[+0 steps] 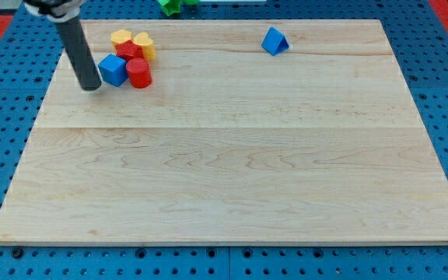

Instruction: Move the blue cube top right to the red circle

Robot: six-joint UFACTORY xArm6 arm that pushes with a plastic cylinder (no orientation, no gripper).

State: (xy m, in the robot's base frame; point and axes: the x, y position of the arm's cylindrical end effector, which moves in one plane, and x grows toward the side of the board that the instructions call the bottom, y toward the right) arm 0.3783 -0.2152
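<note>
A blue cube [113, 70] sits near the board's top left. A red cylinder, the red circle [138, 73], stands right against the cube's right side. My tip [90, 85] rests on the board just left of the blue cube, touching it or nearly so. The dark rod rises from the tip toward the view's top left.
A second red block [128, 52] and two yellow blocks [120, 37] [145, 45] cluster just above the cube and cylinder. A blue triangular block [274, 41] lies at the top middle right. A green block [171, 6] sits off the wooden board [232, 155] at the view's top.
</note>
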